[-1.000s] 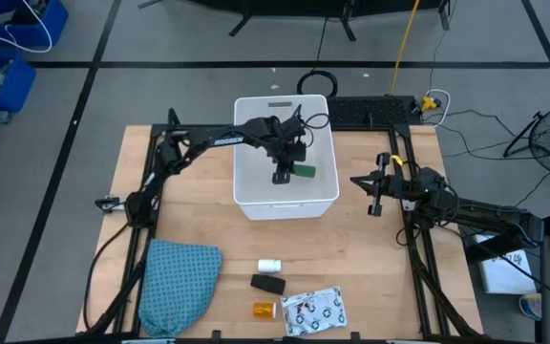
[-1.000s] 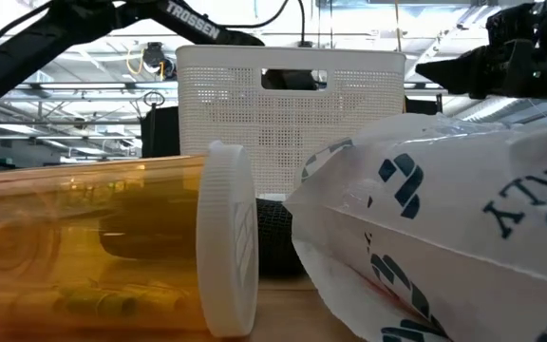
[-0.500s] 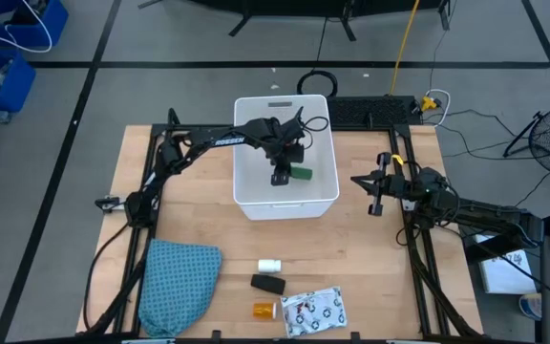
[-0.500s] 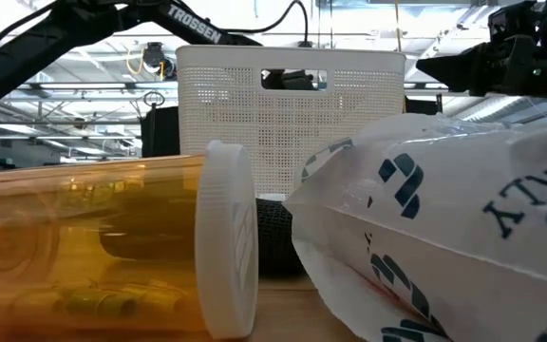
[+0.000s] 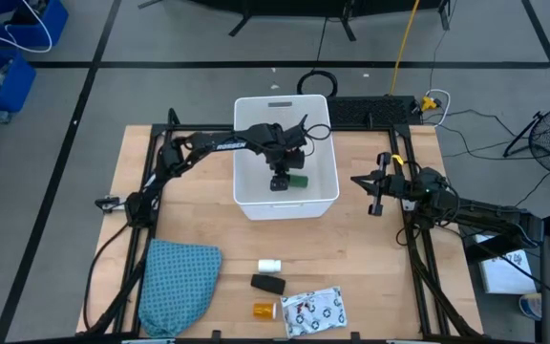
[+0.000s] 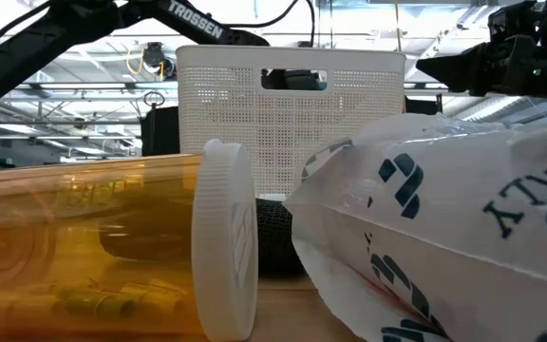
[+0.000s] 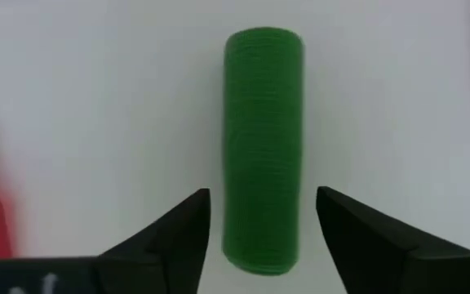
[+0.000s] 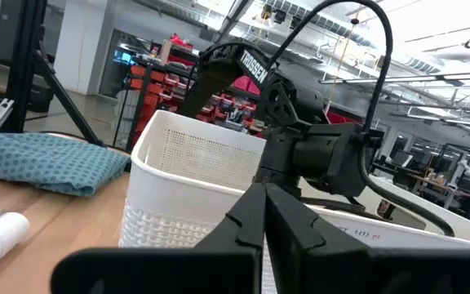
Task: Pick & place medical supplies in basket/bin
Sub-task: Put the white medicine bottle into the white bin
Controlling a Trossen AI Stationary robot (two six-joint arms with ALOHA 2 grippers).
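- Between the spread fingers of the left gripper point(image 7: 259, 220), the green block point(image 7: 263, 147) is seen lying on the floor of the basket point(image 5: 318, 197), untouched.
- Its long axis runs straight ahead of the gripper.
- Fingers of the right gripper point(image 5: 371, 204) are pressed together, off beside the basket.

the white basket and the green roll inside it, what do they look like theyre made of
The basket looks like matte white moulded plastic: its wall is pierced by a regular grid of tiny holes, with a cut-out handle slot. The green roll, lying between the open fingers of the left gripper, shows fine ribs running around it and no shine, so probably wound elastic bandage or crepe fabric, though that is a guess.
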